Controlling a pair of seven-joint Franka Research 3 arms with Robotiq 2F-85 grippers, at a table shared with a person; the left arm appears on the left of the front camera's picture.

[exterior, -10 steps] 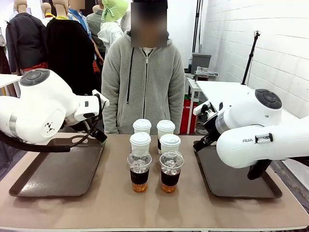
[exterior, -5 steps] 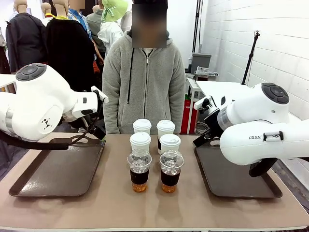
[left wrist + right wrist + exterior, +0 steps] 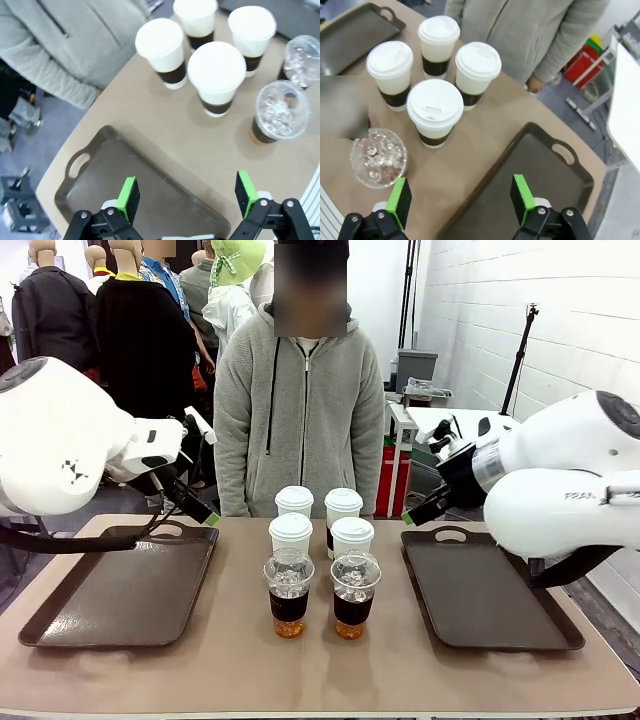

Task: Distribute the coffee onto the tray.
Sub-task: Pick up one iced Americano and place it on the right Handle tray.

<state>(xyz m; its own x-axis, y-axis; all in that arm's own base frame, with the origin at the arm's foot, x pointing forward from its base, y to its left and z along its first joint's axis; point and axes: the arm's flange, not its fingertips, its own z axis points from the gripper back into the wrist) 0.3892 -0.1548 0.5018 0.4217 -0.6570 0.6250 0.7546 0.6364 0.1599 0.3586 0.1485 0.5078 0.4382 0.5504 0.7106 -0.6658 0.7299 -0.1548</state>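
Left gripper point(image 3: 187, 192): jaws spread wide, nothing held. It hangs above the far inner corner of the left tray point(image 3: 110, 600). Right gripper point(image 3: 461, 195): the same, wide and empty, above the far inner corner of the right tray point(image 3: 490, 605). No cup on either tray yet.

All six cups stand upright on the table point(image 3: 320, 670) between the trays, in two columns of three, long axes vertical. Nearest my side are the two iced coffees point(image 3: 289, 588). Behind them stand the four paper cups point(image 3: 291, 532) in two close pairs. Beyond those is the person point(image 3: 300, 410) at the far edge.

What counts: the cluster lies inboard of both grippers and lower, to the right of my left one and to the left of my right one. Each column looks about as near to its own-side gripper as the other is to its own. I judge the left column falls to my left arm and the right column to my right. Each cup wants a sideways reach with the pads straddling its wall, and the neighbours crowd close.
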